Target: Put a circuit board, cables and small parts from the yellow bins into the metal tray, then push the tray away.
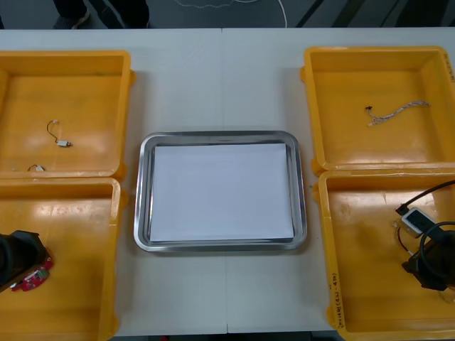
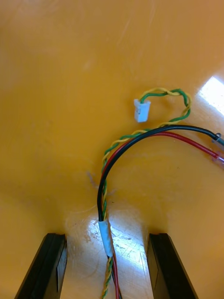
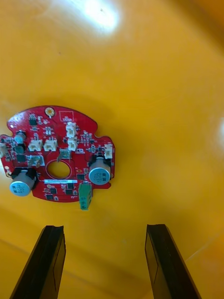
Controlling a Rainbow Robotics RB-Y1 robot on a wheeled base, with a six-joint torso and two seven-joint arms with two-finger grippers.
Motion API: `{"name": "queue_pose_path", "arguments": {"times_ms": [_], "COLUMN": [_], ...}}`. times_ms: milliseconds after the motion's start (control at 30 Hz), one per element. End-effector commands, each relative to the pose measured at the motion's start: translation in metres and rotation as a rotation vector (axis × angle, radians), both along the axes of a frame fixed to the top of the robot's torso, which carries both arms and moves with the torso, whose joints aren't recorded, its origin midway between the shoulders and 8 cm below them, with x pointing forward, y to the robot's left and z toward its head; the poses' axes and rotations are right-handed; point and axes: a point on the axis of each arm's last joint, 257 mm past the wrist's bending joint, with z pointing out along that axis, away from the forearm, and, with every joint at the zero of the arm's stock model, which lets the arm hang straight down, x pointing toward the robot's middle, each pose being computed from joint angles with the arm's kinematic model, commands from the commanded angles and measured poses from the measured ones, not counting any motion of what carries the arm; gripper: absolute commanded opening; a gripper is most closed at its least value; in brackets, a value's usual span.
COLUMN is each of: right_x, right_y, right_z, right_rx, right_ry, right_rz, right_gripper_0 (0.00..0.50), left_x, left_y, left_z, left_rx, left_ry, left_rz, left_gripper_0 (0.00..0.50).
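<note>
My left gripper (image 1: pixel 20 260) hangs low in the near-left yellow bin (image 1: pixel 78 213). Its fingers stand open (image 3: pixel 105 229) just short of a round red circuit board (image 3: pixel 58 154), which lies flat on the bin floor and shows beside the gripper (image 1: pixel 35 275) in the front view. In the near-right yellow bin (image 1: pixel 355 241) my right gripper (image 1: pixel 434 266) is down and open (image 2: pixel 107 238). A cable bundle (image 2: pixel 106 233) of black, red and twisted green-yellow wires runs between its fingers, ending in a white plug (image 2: pixel 141 110). The metal tray (image 1: pixel 142 213), white inside, sits between the bins.
The far-left bin (image 1: pixel 85 64) holds a thin wire with a small metal part (image 1: pixel 60 136) and another at its near wall (image 1: pixel 35 168). A twisted cable (image 1: pixel 398 111) lies in the far-right bin (image 1: pixel 341 78). A white wrist camera sits on my right gripper.
</note>
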Motion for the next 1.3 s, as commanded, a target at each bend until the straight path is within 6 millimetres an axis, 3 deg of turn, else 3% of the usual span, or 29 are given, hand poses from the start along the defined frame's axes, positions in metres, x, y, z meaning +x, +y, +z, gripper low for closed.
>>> {"name": "queue_pose_path", "arguments": {"times_ms": [33, 100, 167, 600, 767, 967, 1300], "right_x": [0.003, 0.003, 0.003, 0.010, 0.016, 0.009, -0.001], "right_y": [0.017, 0.017, 0.017, 0.018, 0.019, 0.023, 0.062], "right_z": [-0.006, -0.006, -0.006, 0.002, 0.027, 0.057, 0.098], "right_rx": [0.036, 0.037, 0.035, 0.045, 0.035, 0.037, 0.151], "right_ry": [0.002, 0.000, 0.000, -0.014, -0.035, -0.013, 0.038], "right_rz": [-0.005, -0.006, -0.008, -0.009, -0.005, -0.037, -0.173], "right_gripper_0": [0.389, 0.108, 0.000, 0.000, 0.000, 0.000, 0.000], "left_x": [-0.011, -0.013, -0.013, -0.004, -0.001, -0.001, -0.007], "left_y": [-0.008, -0.008, -0.010, -0.002, 0.002, 0.002, 0.001], "left_z": [-0.008, -0.012, -0.015, -0.039, -0.044, -0.049, -0.055], "left_rx": [0.011, 0.015, 0.013, 0.028, 0.030, 0.035, 0.043], "left_ry": [0.012, 0.015, 0.014, -0.006, -0.016, -0.025, -0.021], "left_rz": [-0.033, -0.041, -0.046, -0.086, -0.087, -0.096, -0.117], "left_gripper_0": [0.500, 0.500, 0.500, 0.500, 0.500, 0.500, 0.500]}}
